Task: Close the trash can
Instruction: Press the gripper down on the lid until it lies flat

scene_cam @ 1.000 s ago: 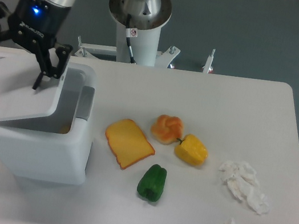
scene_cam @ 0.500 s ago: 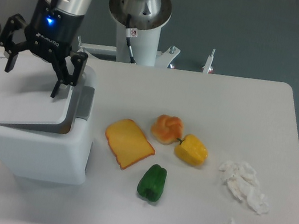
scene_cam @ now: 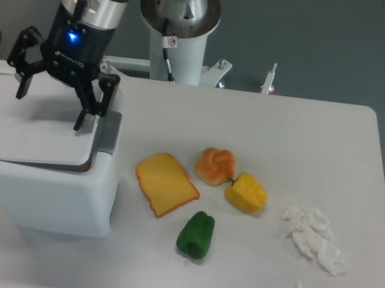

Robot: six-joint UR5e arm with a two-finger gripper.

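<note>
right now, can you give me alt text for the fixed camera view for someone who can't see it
A robot arm's open gripper hangs over the nearly flat lid of a large white trash can at the left of a white table. To its right lie a slice of bread, a bun, yellow pepper, green pepper and crumpled tissues.

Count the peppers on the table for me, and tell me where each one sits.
2. The yellow pepper lies right of the bun, touching it. The green pepper lies nearer the front edge, below the bread slice. Anything inside the trash can is hidden.
</note>
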